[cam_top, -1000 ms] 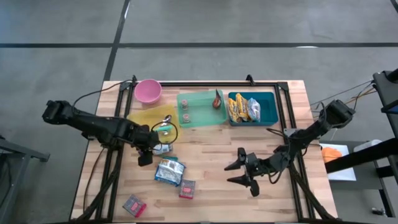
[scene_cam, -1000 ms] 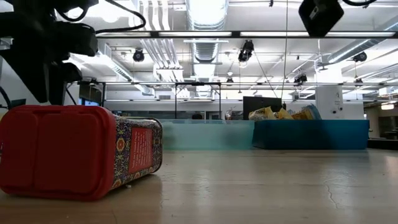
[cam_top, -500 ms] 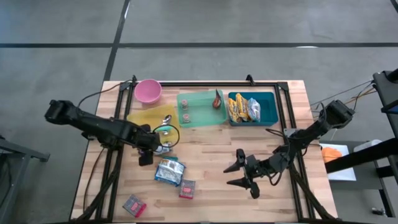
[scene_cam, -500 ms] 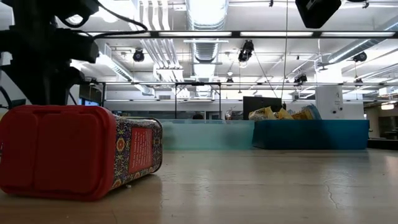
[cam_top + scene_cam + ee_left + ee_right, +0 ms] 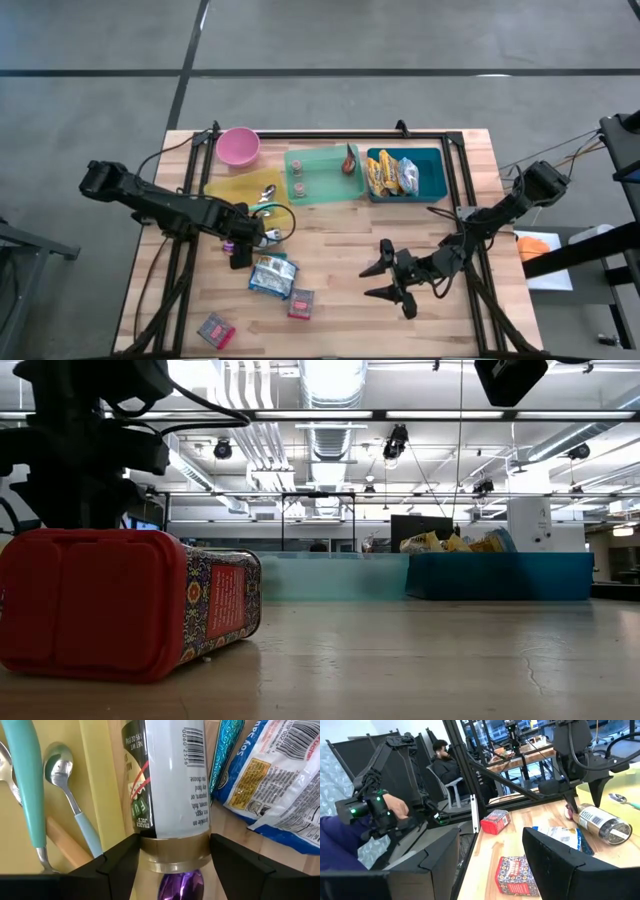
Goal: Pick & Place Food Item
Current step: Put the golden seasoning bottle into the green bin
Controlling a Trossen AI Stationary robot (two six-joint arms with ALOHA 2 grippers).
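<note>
The left gripper (image 5: 240,244) is coming down open over the neck of a seasoning jar (image 5: 172,780), which lies on its side just beside the yellow tray (image 5: 232,187), near a foil snack bag (image 5: 272,275). The right gripper (image 5: 385,279) hovers well apart from that tray, fingers spread and empty.

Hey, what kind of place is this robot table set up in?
Probably an open-plan robotics lab or workshop: exposed ceiling ducts and strip lights, a seated person at a desk behind the wooden table, and more dark rigs nearby.
</note>
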